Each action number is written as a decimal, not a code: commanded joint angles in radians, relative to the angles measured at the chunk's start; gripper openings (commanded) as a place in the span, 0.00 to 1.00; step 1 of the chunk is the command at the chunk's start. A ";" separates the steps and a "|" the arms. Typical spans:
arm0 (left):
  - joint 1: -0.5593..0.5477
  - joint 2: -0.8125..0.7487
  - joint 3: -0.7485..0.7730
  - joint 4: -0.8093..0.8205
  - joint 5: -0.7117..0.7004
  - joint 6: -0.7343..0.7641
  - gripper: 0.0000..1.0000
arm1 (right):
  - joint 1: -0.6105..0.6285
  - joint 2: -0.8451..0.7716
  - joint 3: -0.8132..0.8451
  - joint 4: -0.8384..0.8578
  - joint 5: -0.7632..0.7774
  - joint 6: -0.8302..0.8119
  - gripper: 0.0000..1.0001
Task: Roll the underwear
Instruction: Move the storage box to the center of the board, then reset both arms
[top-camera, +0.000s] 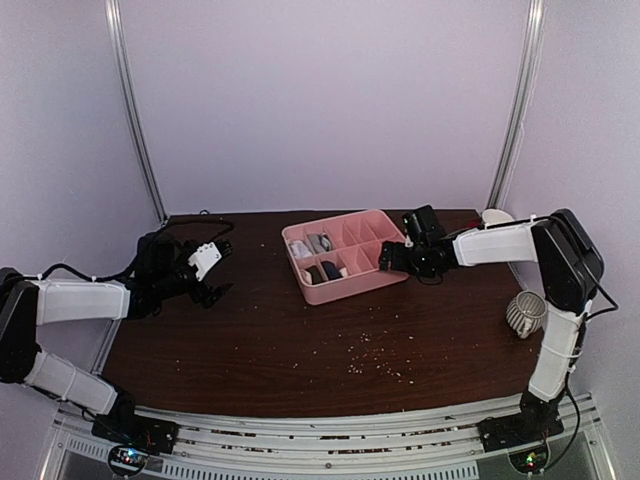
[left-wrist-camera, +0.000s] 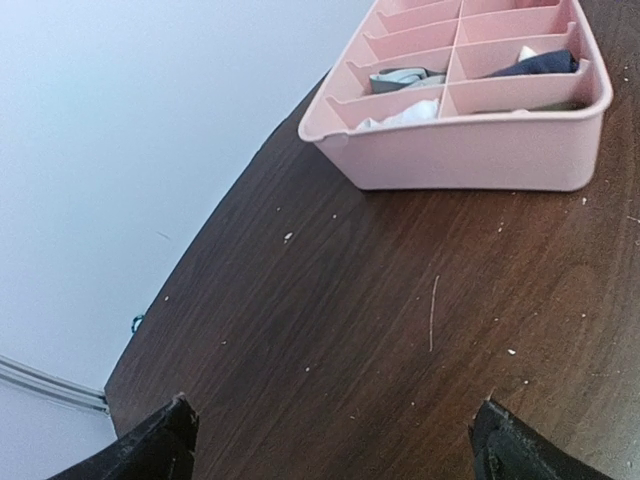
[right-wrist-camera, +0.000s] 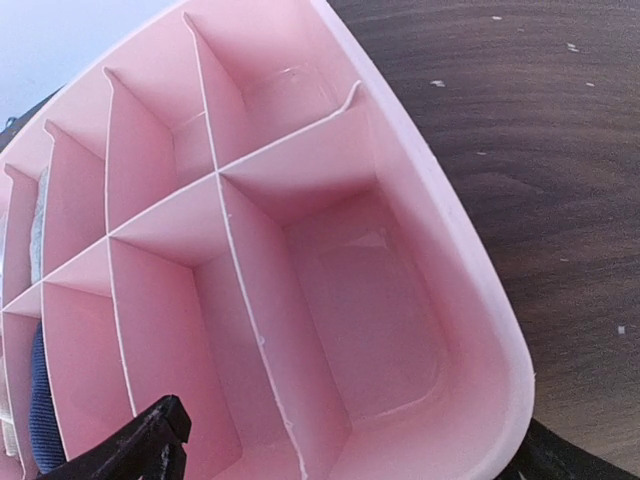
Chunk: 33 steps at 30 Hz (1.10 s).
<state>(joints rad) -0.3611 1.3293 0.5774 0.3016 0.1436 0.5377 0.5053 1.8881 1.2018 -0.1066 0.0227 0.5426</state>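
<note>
The underwear lies in the pink tray (top-camera: 372, 283) at mid-table. A grey pair (top-camera: 320, 242) fills a back-left compartment, and a navy pair (top-camera: 326, 270) lies in front of it. In the left wrist view, the grey pair (left-wrist-camera: 400, 78) and navy pair (left-wrist-camera: 540, 63) show over the tray wall (left-wrist-camera: 470, 150). My left gripper (top-camera: 211, 277) hangs open over bare table left of the tray, its fingertips (left-wrist-camera: 165, 445) wide apart. My right gripper (top-camera: 389, 258) is open at the tray's right end. One finger (right-wrist-camera: 140, 445) is over an empty compartment and the other is outside the tray rim (right-wrist-camera: 480, 300).
A white mesh cup (top-camera: 525, 313) stands near the table's right edge, beside the right arm. A white object (top-camera: 495, 215) sits at the back right corner. Light crumbs (top-camera: 375, 350) are scattered on the dark wood in front of the tray. A white cloth (left-wrist-camera: 400, 117) lies in the tray's left corner compartment.
</note>
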 joint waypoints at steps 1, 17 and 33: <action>0.020 0.011 0.003 0.051 0.000 -0.032 0.98 | 0.095 0.076 0.086 0.041 -0.027 0.004 1.00; 0.026 -0.107 0.042 -0.066 -0.032 -0.028 0.98 | 0.344 -0.040 0.114 -0.070 0.112 0.098 1.00; 0.337 -0.438 0.020 -0.403 0.149 -0.202 0.98 | 0.359 -0.773 -0.465 -0.062 0.666 -0.037 1.00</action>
<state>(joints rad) -0.1333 0.9070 0.6338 -0.0326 0.1852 0.3969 0.8581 1.2255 0.8341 -0.1902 0.5266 0.5320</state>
